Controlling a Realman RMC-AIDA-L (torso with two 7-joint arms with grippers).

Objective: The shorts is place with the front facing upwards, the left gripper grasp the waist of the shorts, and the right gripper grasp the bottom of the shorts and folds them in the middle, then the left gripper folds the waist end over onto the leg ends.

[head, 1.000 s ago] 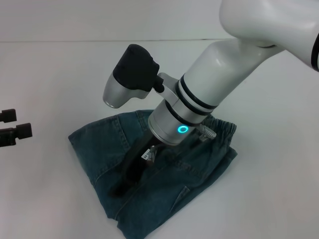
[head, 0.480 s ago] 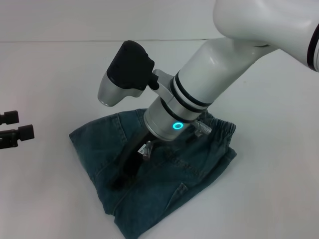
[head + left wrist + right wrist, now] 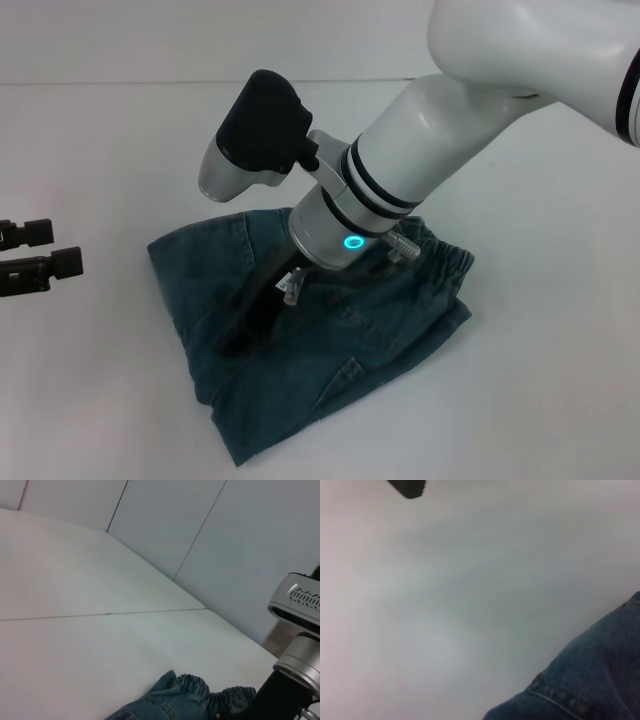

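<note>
The blue denim shorts [image 3: 380,320] lie folded into a compact bundle on the white table, with the elastic waist [image 3: 445,262] at the right. My right gripper [image 3: 235,335] reaches down onto the left part of the bundle and its black tip rests on the denim. At the far left my left gripper [image 3: 35,250] hovers open, well clear of the cloth. The gathered waist [image 3: 185,692] shows in the left wrist view. A denim hem [image 3: 590,680] shows in the right wrist view.
White table [image 3: 540,400] surrounds the shorts on all sides. The right arm's white forearm [image 3: 440,130] crosses above the bundle from the upper right and hides its middle. A wall [image 3: 225,540] rises behind the table's far edge.
The right gripper's tip has drawn up and back along the denim, and the bundle has shifted slightly with it. The left gripper has edged to the right.
</note>
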